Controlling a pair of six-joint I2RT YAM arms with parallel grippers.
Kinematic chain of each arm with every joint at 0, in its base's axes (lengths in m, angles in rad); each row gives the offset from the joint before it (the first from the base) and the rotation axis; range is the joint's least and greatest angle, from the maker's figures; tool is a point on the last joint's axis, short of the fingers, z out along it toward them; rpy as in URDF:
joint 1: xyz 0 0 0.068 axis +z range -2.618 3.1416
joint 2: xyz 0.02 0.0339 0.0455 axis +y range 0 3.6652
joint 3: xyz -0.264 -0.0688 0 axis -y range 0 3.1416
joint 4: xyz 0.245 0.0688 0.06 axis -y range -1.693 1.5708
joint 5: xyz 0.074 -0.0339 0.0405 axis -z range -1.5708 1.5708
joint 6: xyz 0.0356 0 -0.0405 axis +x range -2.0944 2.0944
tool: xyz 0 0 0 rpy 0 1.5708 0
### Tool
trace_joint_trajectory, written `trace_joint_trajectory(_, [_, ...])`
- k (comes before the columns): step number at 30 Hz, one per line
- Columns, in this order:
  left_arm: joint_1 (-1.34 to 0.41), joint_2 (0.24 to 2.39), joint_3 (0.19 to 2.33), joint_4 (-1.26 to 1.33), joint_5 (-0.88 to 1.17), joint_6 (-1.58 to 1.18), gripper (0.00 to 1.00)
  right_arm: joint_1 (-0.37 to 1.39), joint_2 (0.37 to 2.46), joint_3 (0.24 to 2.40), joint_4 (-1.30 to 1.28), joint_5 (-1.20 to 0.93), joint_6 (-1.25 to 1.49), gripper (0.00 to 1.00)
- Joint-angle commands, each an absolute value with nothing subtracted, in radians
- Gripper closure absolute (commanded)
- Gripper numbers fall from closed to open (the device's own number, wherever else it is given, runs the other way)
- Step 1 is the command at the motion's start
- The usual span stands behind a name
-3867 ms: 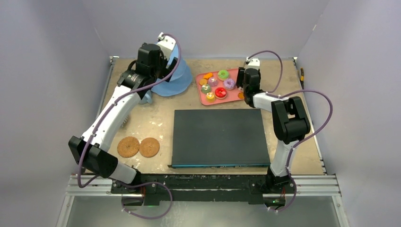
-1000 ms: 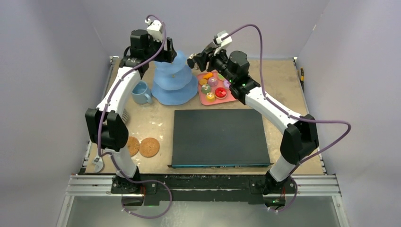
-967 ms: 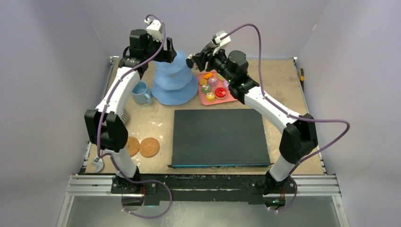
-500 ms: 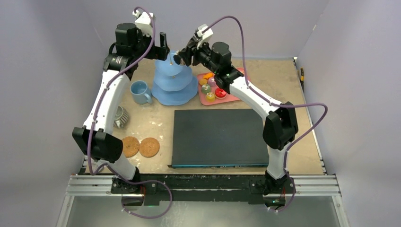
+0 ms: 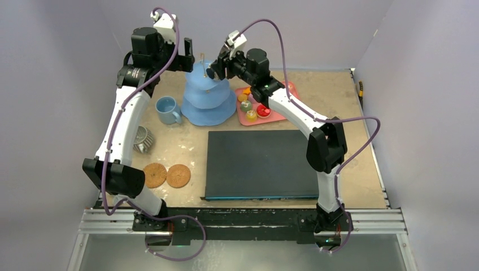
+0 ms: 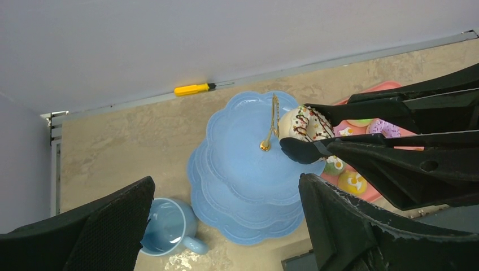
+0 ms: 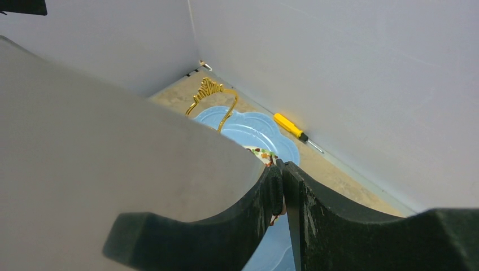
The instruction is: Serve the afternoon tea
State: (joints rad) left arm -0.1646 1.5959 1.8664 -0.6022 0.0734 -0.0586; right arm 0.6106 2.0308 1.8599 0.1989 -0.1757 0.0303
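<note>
The right hand (image 5: pixel 213 71) pinches a small round white-iced cake streaked with chocolate (image 6: pixel 308 125) just over the top plate of the light-blue three-tier scalloped stand (image 6: pixel 231 141), right beside its gold wire handle (image 6: pixel 275 113). The release looks to be straight down. The left hand (image 5: pixel 188 55) hangs spread above the stand, holding nothing.

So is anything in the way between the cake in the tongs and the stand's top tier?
Nothing visible. The cake, held in the tongs, hangs over one edge of the top tier, which looks bare. The gold handle rises at the tier's centre, close beside the cake, not under it.
</note>
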Motion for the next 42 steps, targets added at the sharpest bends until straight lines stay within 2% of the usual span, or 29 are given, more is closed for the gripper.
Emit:
trace_joint_trajectory(1, [-0.158,1.577,1.88,-0.592,0.063,-0.052,0.01,0.618,2.01,1.912,0.24,-0.195,-0.023,0.46])
trace_joint_trajectory(4, [-0.158,1.577,1.875,-0.589,0.063,-0.052,0.01,0.618,2.01,1.903,0.257,-0.211,-0.038,0.4])
trace_joint_trajectory(8, [-0.158,1.578,1.875,-0.587,0.07,-0.054,0.01,0.619,2.01,1.899,0.268,-0.223,-0.045,0.38])
trace_joint_trajectory(15, [-0.158,1.58,1.873,-0.588,0.068,-0.052,0.01,0.618,1.97,1.876,0.275,-0.216,-0.027,0.47])
trace_joint_trajectory(30, [-0.157,1.578,1.865,-0.587,0.09,-0.046,0.02,0.541,1.661,1.443,0.415,-0.159,0.046,0.48])
trace_joint_trajectory(42, [-0.158,1.584,1.878,-0.595,0.086,-0.04,0.03,0.531,1.774,1.404,0.503,-0.169,0.054,0.49])
